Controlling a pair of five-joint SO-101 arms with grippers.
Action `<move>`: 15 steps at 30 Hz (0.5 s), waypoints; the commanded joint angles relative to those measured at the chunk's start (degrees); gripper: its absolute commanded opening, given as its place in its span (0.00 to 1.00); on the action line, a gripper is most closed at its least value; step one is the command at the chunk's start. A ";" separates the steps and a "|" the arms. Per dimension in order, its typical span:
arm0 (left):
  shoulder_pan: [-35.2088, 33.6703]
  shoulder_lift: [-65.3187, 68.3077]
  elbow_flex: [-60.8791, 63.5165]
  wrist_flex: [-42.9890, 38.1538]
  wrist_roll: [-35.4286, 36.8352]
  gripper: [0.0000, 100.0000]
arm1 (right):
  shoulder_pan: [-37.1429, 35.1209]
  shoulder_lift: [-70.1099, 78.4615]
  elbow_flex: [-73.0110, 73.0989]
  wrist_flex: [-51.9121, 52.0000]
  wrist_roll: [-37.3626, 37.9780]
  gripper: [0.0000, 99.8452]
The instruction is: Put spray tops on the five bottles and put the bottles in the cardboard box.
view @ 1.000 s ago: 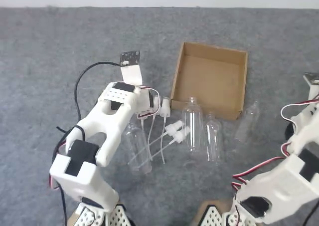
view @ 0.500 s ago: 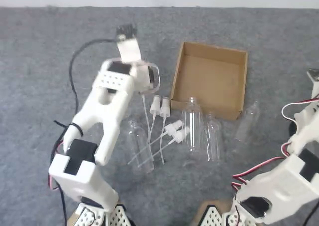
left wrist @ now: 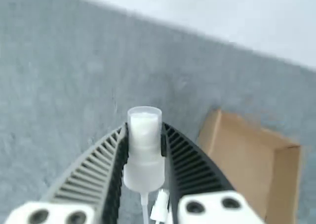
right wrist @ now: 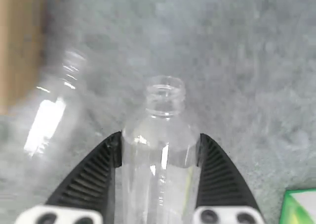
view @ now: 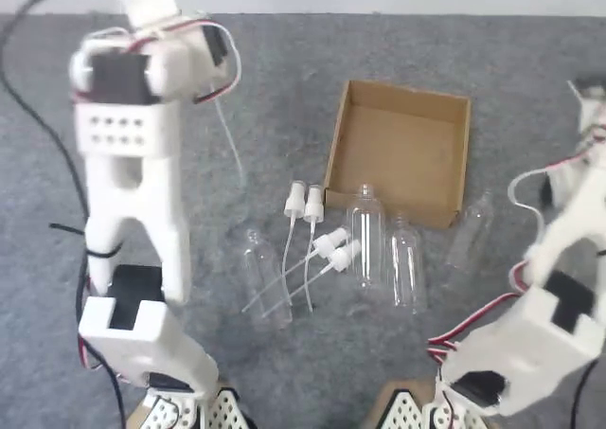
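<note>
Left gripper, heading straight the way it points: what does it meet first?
Likely only bare grey carpet: the left gripper, shut on a white plastic spray top, aims past the brown cardboard box, which sits off to one side. Depth is unclear.

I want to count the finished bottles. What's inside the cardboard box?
Only the bare brown floor of the cardboard box shows, and no bottle is in it. Its near wall hides a thin strip of floor along that side. Four bottles lie outside on the carpet.
</note>
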 commanded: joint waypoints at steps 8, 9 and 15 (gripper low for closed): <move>-2.55 -9.14 -22.37 6.51 -4.66 0.01 | -30.29 -26.59 -1.32 2.42 -16.53 0.07; -2.64 -11.16 -21.49 6.51 -4.66 0.01 | -33.45 -28.44 -0.44 1.80 -17.58 0.06; -2.37 -28.40 -8.57 6.51 -4.84 0.01 | -51.03 -40.22 10.73 -5.41 -22.15 0.02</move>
